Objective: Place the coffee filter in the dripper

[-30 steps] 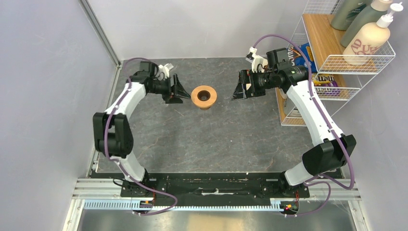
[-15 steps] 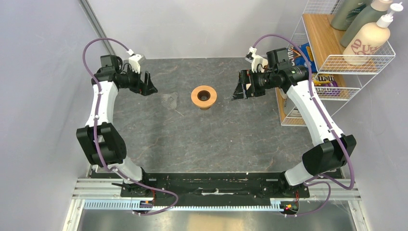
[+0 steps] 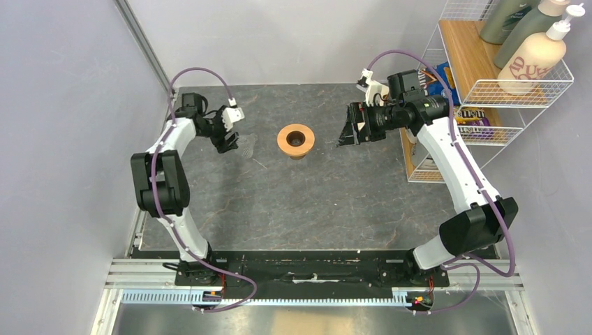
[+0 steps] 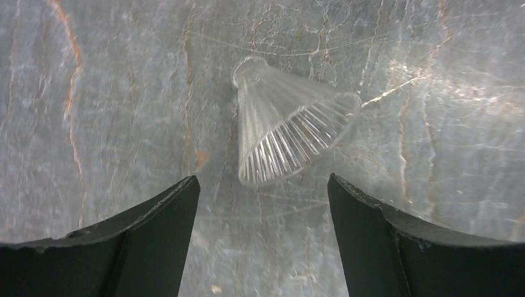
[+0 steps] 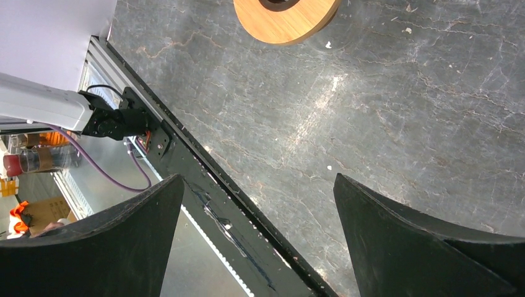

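Dark veined stone table (image 3: 314, 202) carried the dripper's wooden ring collar (image 3: 296, 139) near its far middle. At 9 o'clock from the collar, apart from it, the clear ribbed coffee filter (image 4: 285, 133) lay on its side, mouth toward 5 o'clock in the left wrist view. Just beyond it, the left gripper (image 3: 232, 142) hovered spread wide, grasping nothing. At 3 o'clock, the right gripper (image 5: 259, 182) hung released.

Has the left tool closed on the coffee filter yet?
No, in the left wrist view the coffee filter lies on its side on the table ahead of the spread fingers of the left tool, touching neither.
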Robot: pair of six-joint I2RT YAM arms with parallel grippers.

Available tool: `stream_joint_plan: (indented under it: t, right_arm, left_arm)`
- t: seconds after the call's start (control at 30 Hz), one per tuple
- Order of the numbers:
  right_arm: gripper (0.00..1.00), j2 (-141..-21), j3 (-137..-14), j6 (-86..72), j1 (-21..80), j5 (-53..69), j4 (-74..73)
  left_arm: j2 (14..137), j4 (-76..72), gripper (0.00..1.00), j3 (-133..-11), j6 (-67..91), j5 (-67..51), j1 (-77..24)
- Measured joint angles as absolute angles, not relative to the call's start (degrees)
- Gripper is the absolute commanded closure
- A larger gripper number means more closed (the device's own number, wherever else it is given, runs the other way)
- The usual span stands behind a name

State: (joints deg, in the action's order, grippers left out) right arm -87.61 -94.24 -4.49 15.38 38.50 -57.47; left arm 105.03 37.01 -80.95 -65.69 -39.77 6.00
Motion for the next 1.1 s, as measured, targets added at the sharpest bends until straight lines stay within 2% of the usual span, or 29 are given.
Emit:
stream_joint_plan:
  t: [0.07, 0.23, 0.47, 0.57, 0.7, 0.9, 1.1]
  right_arm:
    - [0.01, -87.4, -94.2, -4.5, 15.4, 38.5, -57.8]
    - [0.01, -86.7, -94.2, -4.4, 15.4, 38.4, -58.3]
    - [0.01, -86.5, -94.2, -3.6, 15.4, 37.6, -59.0]
    - [0.01, -86.3, -94.2, -3.3, 15.4, 37.6, -59.2]
    - [0.01, -86.2, -94.2, -3.1, 15.4, 37.5, -59.3]
    - [0.01, -86.0, -94.2, -3.1, 15.4, 37.6, -59.2]
    - [0.01, -85.5, -94.2, -3.4, 15.4, 37.5, -59.2]
  left_arm:
    - [107.0, 34.9, 0.23, -80.8, -67.5, -39.0, 4.7]
    - [110.4, 29.6, 0.43, -80.8, -69.5, -37.5, 1.7]
    - [110.8, 28.6, 0.66, -81.2, -71.4, -36.6, 0.9]
    - [110.8, 28.9, 0.81, -81.6, -72.1, -36.0, 1.0]
    - [110.7, 29.7, 0.97, -81.9, -72.3, -36.0, 1.0]
    - [109.0, 32.4, 0.98, -82.0, -68.9, -35.4, 1.0]
    - [105.4, 40.8, 0.98, -88.3, -54.5, -31.4, 0.9]
